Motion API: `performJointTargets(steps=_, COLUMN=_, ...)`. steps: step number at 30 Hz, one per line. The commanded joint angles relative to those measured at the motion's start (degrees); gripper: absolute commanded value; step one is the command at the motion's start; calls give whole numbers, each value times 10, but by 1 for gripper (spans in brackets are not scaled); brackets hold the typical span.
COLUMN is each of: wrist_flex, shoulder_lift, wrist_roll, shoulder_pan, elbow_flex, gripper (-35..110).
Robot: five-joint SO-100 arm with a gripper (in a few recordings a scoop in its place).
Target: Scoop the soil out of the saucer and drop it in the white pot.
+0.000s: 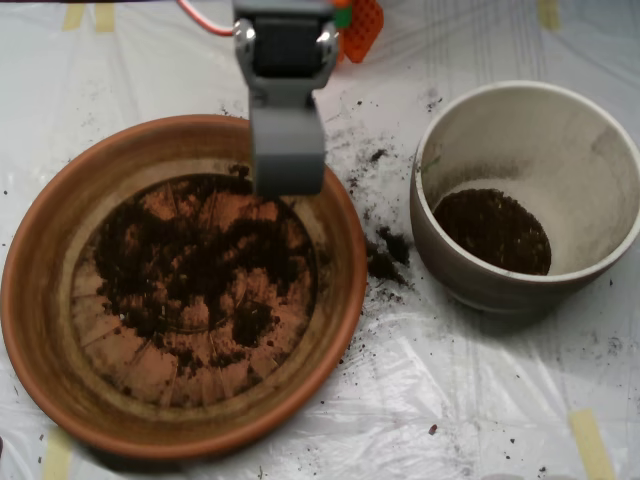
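A: Report the position of the soil (200, 262).

B: It lies thinly over the ridged base of the saucer (40, 300), at the left of the overhead view, with bare orange clay showing between the clumps. A second dark layer covers the bottom of the white pot (590, 170), which stands to the right, near the saucer but apart from it.

A: State of the scoop (288, 175)?

B: It hangs over the far rim of the saucer, its lower edge at the soil's edge. Whether the shells are open or closed cannot be told from above.

A: Surface condition?

B: The table carries wrinkled clear plastic sheeting (450, 380), fixed with strips of yellowish tape (590, 440). Spilled crumbs (385, 255) lie between saucer and pot.
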Motion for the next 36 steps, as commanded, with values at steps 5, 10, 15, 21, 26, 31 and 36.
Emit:
performJointTargets(steps=5, wrist_flex=70, shoulder_lift=54, wrist_roll=-2, shoulder_pan=-137, elbow_flex=-103, gripper=-1)
performJointTargets(steps=10, wrist_flex=99, shoulder_lift=15, wrist_roll=-6, shoulder_pan=-228, elbow_flex=-148, gripper=-1)
performJointTargets(steps=15, wrist_flex=133, shoulder_lift=-53, wrist_roll=-20, shoulder_pan=-265, elbow_flex=-188, gripper=1)
performJointTargets(steps=21, wrist_flex=143, shoulder_lift=-76, wrist_roll=-8, shoulder_pan=-251, elbow_flex=-182, gripper=22)
performJointTargets(steps=26, wrist_flex=142, shoulder_lift=-79, wrist_roll=-6, shoulder_pan=-240, elbow_flex=-178, gripper=24)
performJointTargets(steps=31, wrist_flex=142, shoulder_lift=-65, wrist_roll=23, shoulder_pan=-222, elbow_flex=-182, gripper=24)
performJointTargets(steps=36, wrist_flex=123, shoulder_lift=-19, wrist_roll=102, shoulder_pan=-133, elbow_flex=-154, gripper=24)
